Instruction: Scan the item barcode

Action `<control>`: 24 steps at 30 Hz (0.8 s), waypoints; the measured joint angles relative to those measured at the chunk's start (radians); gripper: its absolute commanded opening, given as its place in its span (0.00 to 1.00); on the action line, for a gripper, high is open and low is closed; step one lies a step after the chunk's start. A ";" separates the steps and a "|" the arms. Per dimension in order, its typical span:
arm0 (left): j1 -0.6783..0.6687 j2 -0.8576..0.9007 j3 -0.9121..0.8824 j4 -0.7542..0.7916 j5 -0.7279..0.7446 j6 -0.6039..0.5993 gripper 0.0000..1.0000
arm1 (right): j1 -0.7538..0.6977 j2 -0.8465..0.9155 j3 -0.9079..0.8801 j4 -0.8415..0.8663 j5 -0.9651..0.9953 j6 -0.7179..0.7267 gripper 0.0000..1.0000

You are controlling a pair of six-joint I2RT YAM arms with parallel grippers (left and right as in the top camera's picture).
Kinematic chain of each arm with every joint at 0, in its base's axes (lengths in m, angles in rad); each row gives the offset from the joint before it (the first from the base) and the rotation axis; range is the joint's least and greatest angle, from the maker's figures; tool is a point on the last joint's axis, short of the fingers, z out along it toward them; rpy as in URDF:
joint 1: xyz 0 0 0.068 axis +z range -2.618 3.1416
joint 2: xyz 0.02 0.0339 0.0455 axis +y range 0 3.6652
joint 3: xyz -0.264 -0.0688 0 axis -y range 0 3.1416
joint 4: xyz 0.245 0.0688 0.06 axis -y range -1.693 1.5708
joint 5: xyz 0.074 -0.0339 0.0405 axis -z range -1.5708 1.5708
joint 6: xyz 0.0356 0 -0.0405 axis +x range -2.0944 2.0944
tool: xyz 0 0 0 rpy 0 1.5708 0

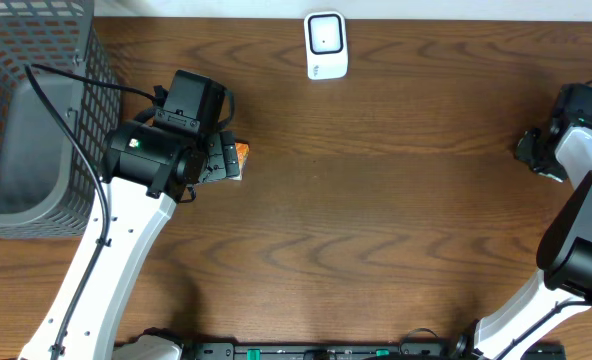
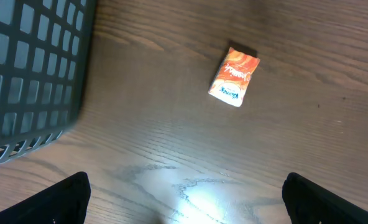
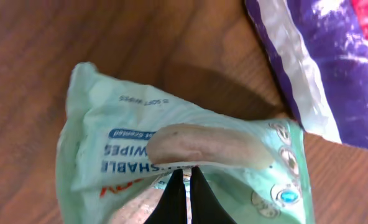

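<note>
Risk: the right pincer [image 3: 184, 183] is closed tight on only a pinched fold in the middle of the soft wipes pack [image 3: 171, 137]. The film could slip or fold on the carry and hide the barcode from the scanner [image 1: 326, 45], which sits at 12 o'clock on the counter [image 1: 396, 220]. No barcode shows on the visible face.

The pack spreads from the pincer tips toward 12 o'clock, at the counter's 3 o'clock edge, with a purple pack [image 3: 321, 68] at its 1 o'clock.

The left pincer [image 2: 187, 208] is spread wide and empty. An orange packet [image 2: 234, 78] lies flat at its 3 o'clock, apart.
</note>
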 measured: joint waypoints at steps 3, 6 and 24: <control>0.000 0.000 0.000 0.000 0.000 0.000 0.98 | 0.000 0.000 0.000 0.018 -0.020 0.000 0.01; 0.000 0.000 0.000 0.000 0.000 0.000 0.98 | 0.000 0.000 0.000 0.029 -0.033 0.000 0.01; 0.000 0.000 0.000 0.000 0.000 0.000 0.98 | -0.001 0.056 -0.004 0.105 0.011 0.000 0.01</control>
